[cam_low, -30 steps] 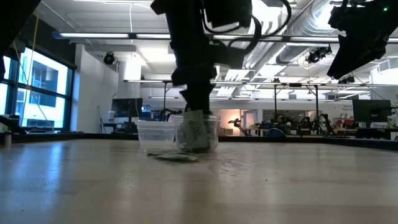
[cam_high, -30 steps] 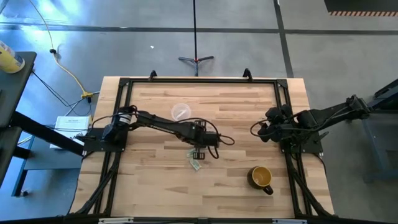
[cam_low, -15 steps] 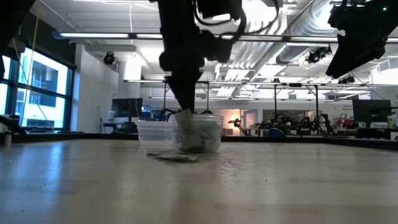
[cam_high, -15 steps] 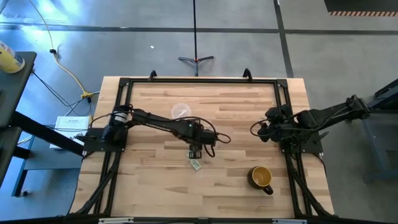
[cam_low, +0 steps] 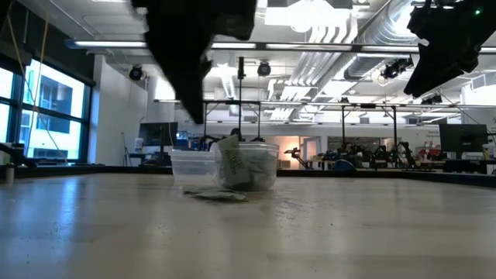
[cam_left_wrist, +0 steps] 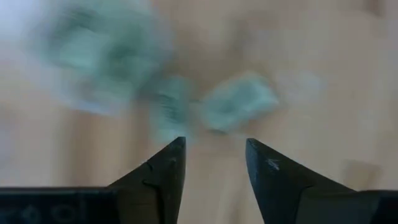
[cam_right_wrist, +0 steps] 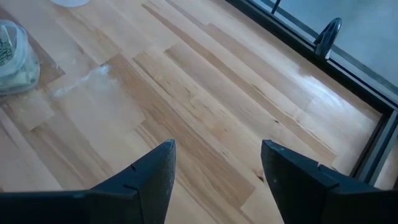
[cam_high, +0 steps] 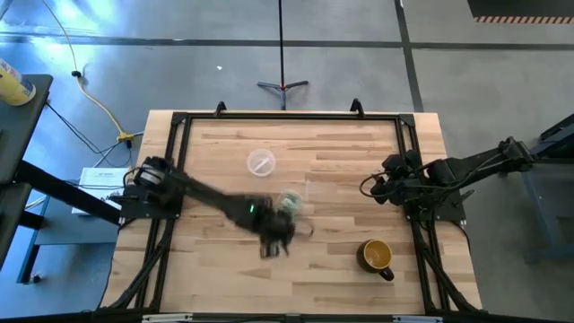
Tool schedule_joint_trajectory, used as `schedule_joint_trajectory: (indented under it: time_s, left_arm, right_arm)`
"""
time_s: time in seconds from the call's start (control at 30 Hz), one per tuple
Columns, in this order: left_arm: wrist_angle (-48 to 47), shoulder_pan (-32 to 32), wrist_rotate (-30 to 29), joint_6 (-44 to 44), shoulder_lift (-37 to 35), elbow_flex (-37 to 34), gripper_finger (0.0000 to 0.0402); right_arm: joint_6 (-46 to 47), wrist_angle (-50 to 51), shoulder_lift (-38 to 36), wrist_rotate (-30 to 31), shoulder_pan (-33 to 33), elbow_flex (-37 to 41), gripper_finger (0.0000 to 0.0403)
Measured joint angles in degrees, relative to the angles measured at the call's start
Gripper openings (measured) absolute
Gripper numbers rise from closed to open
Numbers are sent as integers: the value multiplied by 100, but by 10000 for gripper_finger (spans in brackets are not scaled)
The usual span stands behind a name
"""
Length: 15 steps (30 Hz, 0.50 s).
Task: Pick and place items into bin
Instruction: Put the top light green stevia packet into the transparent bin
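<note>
The left gripper [cam_left_wrist: 211, 165] hangs low over the table [cam_high: 332, 152], fingers spread and empty, two pale green wrappers [cam_left_wrist: 239, 102] lying just ahead of its tips. The clear cup [cam_high: 290, 202], wrappers inside, stands just beside it. The right gripper [cam_right_wrist: 214, 168] waits well apart, fingers spread.

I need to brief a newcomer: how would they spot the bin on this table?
Start at the wooden table and look near its middle, just ahead of the left gripper. The bin is a small clear plastic cup with pale green wrappers inside, unlike the empty clear tub and the yellow mug.
</note>
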State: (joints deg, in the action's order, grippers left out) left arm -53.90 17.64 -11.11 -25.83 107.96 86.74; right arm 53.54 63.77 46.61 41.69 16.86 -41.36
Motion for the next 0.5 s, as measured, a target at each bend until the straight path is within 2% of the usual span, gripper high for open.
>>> schedule_joint_trajectory:
  time_s: [0.07,0.13,0.23,0.37,0.5]
  left_arm:
    - [769,272,8,-240,9,-451,198]
    - [1376,421,-411,-420,9,-677,200]
    - [1617,400,-855,-694,0,-870,205]
    - [1740,36,-411,-1154,0,-1212,210]
    - [1877,-268,-204,-937,0,-1372,211]
  right_arm:
    - [0,2,7,-6,0,0,228]
    - [0,0,7,-17,0,0,229]
    - [-47,1,7,-12,0,0,227]
    - [-107,0,7,6,0,0,228]
    - [-107,0,7,4,0,0,227]
